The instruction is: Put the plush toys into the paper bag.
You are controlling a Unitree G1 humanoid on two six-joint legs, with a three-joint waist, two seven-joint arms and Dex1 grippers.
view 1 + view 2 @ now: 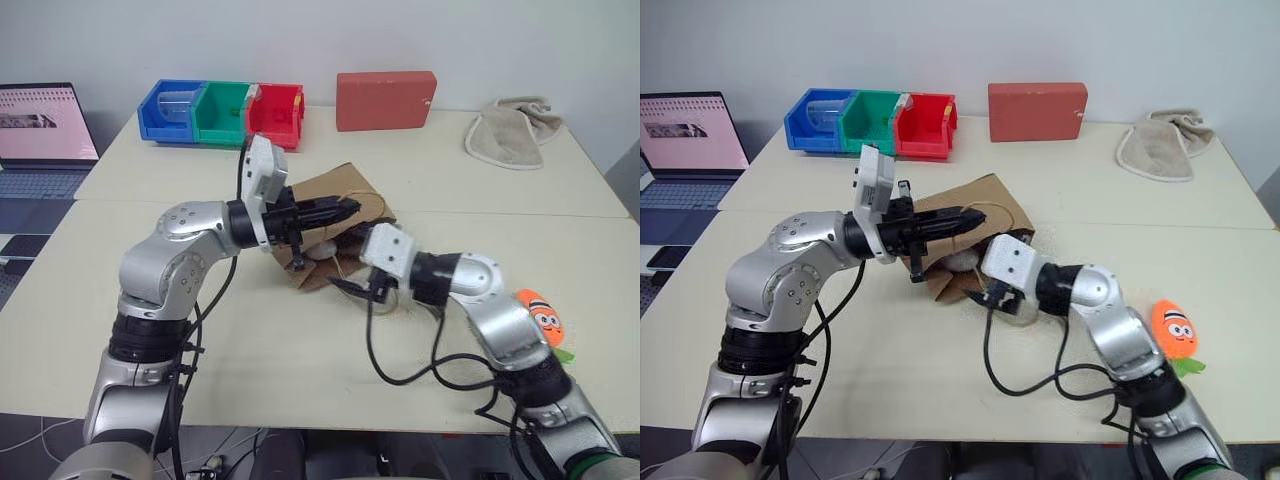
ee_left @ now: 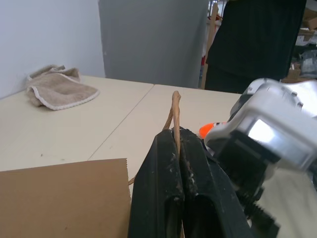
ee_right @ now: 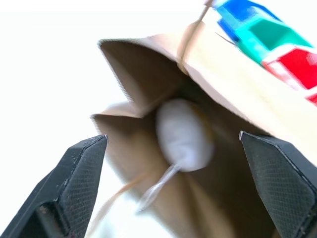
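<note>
The left arm bends across the body, its pincer (image 1: 335, 211) pointing level toward the robot's right, black fingers pressed together. The right arm bends inward at the elbow, its pincer (image 3: 176, 144) angled slightly downward and toward the left, fingers (image 3: 81, 171) spread wide apart.

matt kraft paper bag (image 1: 970, 200) (creased), plush carrot (image 1: 1173, 331)
</note>
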